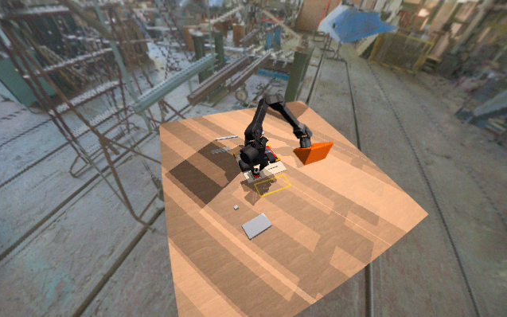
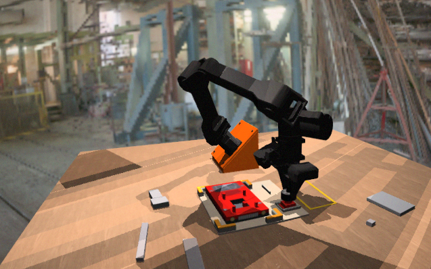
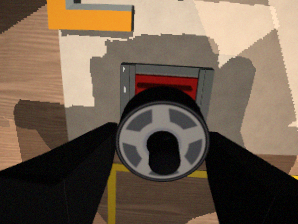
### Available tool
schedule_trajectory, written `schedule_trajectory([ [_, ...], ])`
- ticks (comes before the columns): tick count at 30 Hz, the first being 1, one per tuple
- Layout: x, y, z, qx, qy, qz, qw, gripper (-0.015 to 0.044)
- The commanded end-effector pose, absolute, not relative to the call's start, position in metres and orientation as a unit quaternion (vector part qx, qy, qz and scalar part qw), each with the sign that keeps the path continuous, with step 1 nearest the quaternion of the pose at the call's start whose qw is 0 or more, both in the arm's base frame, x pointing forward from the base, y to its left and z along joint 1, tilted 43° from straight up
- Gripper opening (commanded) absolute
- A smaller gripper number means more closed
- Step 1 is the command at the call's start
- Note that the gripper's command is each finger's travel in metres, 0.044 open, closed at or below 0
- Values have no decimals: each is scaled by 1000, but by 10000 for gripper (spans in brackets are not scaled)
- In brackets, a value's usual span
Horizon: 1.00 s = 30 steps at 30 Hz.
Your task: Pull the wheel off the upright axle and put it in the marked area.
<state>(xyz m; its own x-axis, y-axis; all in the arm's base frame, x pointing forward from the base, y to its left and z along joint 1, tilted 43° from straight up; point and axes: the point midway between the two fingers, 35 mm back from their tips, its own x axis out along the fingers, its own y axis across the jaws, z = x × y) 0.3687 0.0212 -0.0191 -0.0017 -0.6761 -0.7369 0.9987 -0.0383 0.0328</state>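
Hand point(image 3: 161, 152) lowered over the wheel point(image 3: 161, 141), both fingers pressed against its rim, gripping it on the axle beside the yellow-marked area point(image 2: 316, 199) on the bench point(image 2: 111, 209).

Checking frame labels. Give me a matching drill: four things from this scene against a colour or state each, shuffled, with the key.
Things:
1. wheel
2. marked area
3. wedge block
4. flat plate

Descriptions:
A. orange, at the arm's base
B. grey, lying alone on the table
C. yellow outline, nothing inside it
D. on the axle, fingers closed on both sides

Pairs: 1-D, 2-C, 3-A, 4-B
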Motion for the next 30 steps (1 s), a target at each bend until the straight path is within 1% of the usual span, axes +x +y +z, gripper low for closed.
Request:
schedule_trajectory([
  [1,369,20,-19,302,267,-655,639,76],
  [4,370,21,-18,302,267,-655,639,0],
  [30,370,27,-12,301,267,-655,640,0],
])
